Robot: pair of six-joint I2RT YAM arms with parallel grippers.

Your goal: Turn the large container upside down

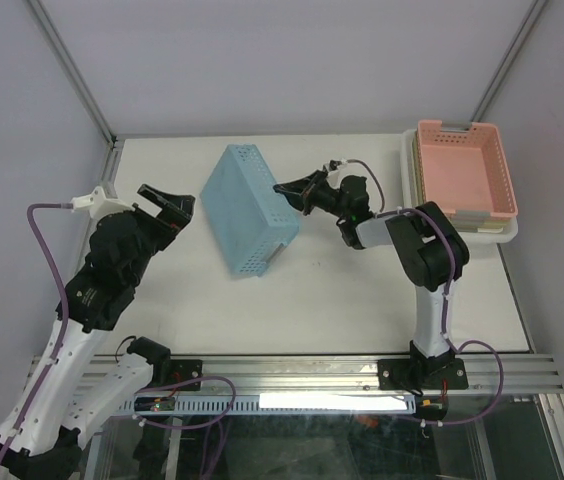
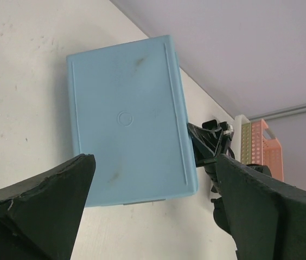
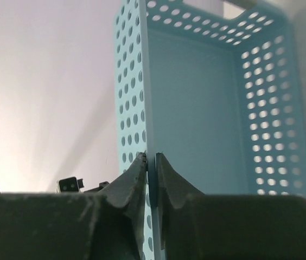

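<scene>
The large light-blue perforated container [image 1: 247,208] stands tipped on its long side in the middle of the table, its flat bottom facing left. In the left wrist view its bottom [image 2: 126,119] faces the camera. My right gripper [image 1: 292,190] is shut on the container's rim; in the right wrist view the fingers [image 3: 150,168] pinch the perforated side wall [image 3: 136,97], with the open inside at right. My left gripper [image 1: 169,200] is open and empty, a little to the left of the container, not touching it.
A pink perforated basket [image 1: 465,167] sits nested on a stack of pale trays [image 1: 507,228] at the table's back right; it also shows in the left wrist view [image 2: 265,149]. The table edge and frame rail run along the front.
</scene>
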